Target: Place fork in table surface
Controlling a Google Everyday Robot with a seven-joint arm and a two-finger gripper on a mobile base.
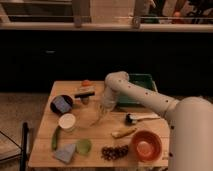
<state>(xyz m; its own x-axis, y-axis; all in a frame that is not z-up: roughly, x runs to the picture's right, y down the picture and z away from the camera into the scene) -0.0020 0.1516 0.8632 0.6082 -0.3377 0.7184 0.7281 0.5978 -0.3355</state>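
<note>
The fork (98,119) is a slim pale utensil lying slanted on the light wooden table surface (95,135), just right of the white cup (66,121). My gripper (103,107) hangs at the end of the white arm, right over the fork's upper end, in the middle of the table. I cannot tell whether it touches or holds the fork.
A green tray (135,80) stands at the back right behind the arm. A white-handled tool with a black head (140,118), a yellow banana-shaped piece (123,133), an orange bowl (146,145) and dark grapes (114,151) lie at the right front. A dark bowl (61,104) sits at the left.
</note>
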